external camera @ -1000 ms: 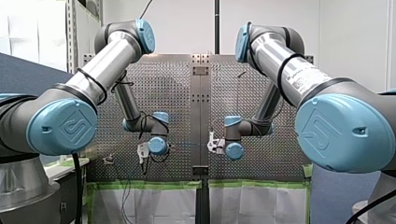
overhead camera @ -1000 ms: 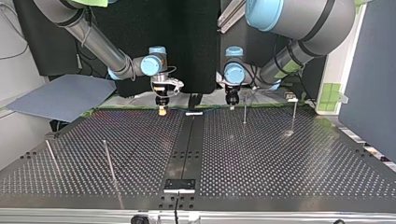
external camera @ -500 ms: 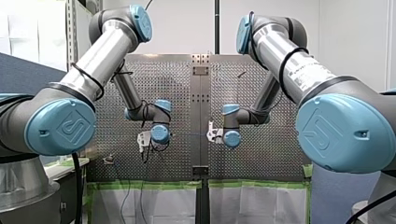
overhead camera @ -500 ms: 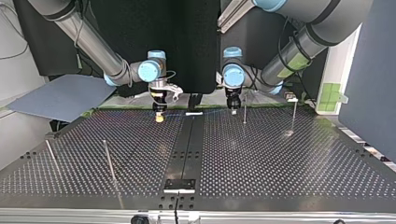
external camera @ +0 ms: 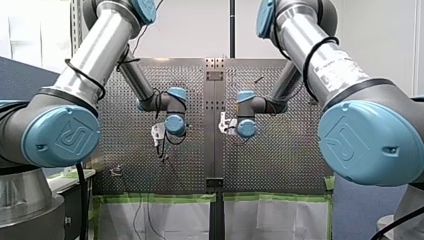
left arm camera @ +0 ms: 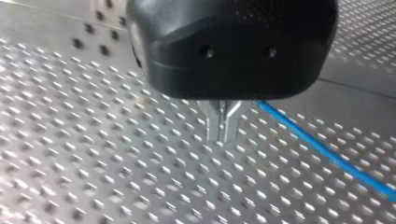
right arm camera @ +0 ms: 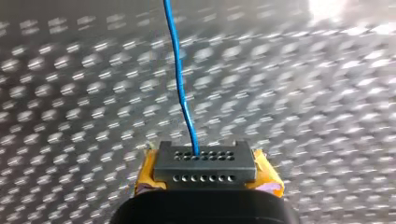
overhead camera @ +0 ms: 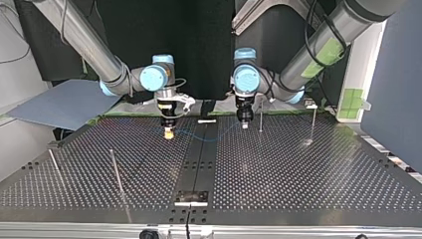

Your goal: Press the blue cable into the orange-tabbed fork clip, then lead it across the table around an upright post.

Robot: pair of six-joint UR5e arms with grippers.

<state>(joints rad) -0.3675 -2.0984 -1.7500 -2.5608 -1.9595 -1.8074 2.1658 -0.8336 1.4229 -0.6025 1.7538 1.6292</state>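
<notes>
In the top view, a small black plate (overhead camera: 191, 197) sits on the centre seam at the near edge of the table (overhead camera: 298, 179). Toward the near corner at that view's left, a near post (overhead camera: 115, 170) and a corner post (overhead camera: 52, 160) rise from the perforated surface. Farther back, close to the far edge, both grippers hang tips-down just above the table, one on each side of the seam and well apart. My right gripper (overhead camera: 169, 132) is at the view's left of the seam and my left gripper (overhead camera: 244, 123), black, is at its right. The blue cable (overhead camera: 205, 138) spans the gap between them in a shallow sag across the seam. Whether its lowest part touches the table cannot be told. In the right wrist view the yellow pads (right arm camera: 148, 175) are apart, on either side of a grey block with holes, and the cable leaves the middle of the block and runs straight ahead over the holes. In the left wrist view the metal fingers (left arm camera: 219, 123) are closed against each other. The cable comes out beside their upper part and slants away, and the pinch itself is hidden under the black body. Just beside my left gripper, toward the far corner at the top view's right, stands an upright post (overhead camera: 261, 118), apart from the cable. An outer post (overhead camera: 313, 122) stands farther along that edge.
</notes>
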